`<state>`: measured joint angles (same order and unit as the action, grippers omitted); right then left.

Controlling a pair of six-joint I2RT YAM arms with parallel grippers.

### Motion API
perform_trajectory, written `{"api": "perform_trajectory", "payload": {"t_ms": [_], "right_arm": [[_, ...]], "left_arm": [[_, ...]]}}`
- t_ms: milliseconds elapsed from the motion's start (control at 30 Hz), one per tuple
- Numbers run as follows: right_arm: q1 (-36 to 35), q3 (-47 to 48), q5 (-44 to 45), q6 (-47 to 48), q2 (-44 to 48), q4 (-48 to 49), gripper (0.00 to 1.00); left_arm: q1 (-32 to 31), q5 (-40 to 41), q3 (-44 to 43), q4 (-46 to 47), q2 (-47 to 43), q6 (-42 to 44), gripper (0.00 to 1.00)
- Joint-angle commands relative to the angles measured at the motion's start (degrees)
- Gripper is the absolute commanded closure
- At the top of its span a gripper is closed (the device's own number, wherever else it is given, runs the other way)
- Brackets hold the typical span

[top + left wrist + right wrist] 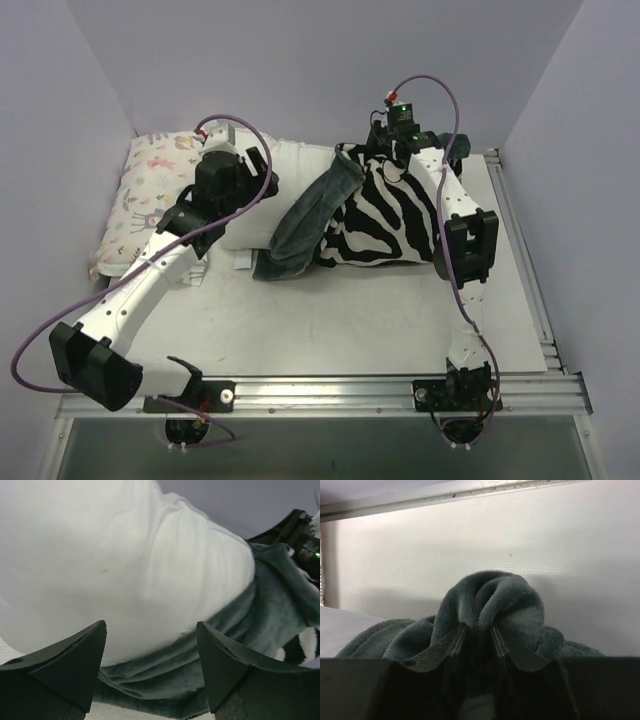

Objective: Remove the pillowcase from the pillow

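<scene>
The white pillow lies at the back of the table, its right part still inside the pillowcase. The pillowcase's grey-green plush is bunched at its open end, and its zebra-striped face is turned up. My left gripper is open, right against the pillow's bare end. In the left wrist view the pillow and the plush hem fill the space in front of the left gripper. My right gripper is at the back corner of the pillowcase's open end. In the right wrist view the gripper is shut on a fold of plush.
A smaller pastel animal-print pillow lies at the back left, beside the left arm. Purple cables loop off both arms. A metal rail runs along the table's right edge and the walls stand close behind.
</scene>
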<state>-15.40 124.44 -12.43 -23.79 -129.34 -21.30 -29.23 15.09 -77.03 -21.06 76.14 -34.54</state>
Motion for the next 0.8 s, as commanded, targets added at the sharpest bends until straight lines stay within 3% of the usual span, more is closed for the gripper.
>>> {"api": "perform_trajectory", "payload": {"t_ms": [0, 67, 100, 300, 567, 633, 667, 767], "right_arm": [[-2.2, -3.5, -1.3, 2.4, -1.9, -8.3, 0.74], [-2.7, -4.5, -0.5, 3.5, -0.7, -8.2, 0.62], [-2.7, -4.6, -0.8, 3.6, 0.7, -8.2, 0.51], [-2.4, -4.7, 2.2, 3.8, 9.0, -9.5, 0.21], [-1.8, -4.5, 8.8, 2.6, 22.4, -7.4, 0.1], [-1.7, -1.7, 8.1, 2.4, 23.3, -7.4, 0.07], [-1.7, -1.1, 7.4, 2.0, 24.5, -7.5, 0.01], [-3.6, -2.5, 7.4, 2.8, 27.3, -7.5, 0.0]], "left_arm": [[5.4, -6.0, 5.0, 3.7, 0.7, -1.8, 0.2], [8.5, -8.4, 6.4, 5.9, 2.7, -2.8, 0.2], [9.4, -10.3, 7.4, 6.7, 5.2, -3.1, 0.2], [12.0, -14.7, 9.2, 9.7, 13.7, -5.1, 0.2], [11.8, -15.1, 19.0, 15.3, 11.6, -9.1, 0.2], [11.2, -15.1, 20.3, 15.9, 10.8, -9.5, 0.2], [11.0, -15.1, 20.7, 16.1, 10.0, -9.8, 0.2], [9.6, -15.0, 21.8, 16.1, 9.3, -9.9, 0.2]]}}
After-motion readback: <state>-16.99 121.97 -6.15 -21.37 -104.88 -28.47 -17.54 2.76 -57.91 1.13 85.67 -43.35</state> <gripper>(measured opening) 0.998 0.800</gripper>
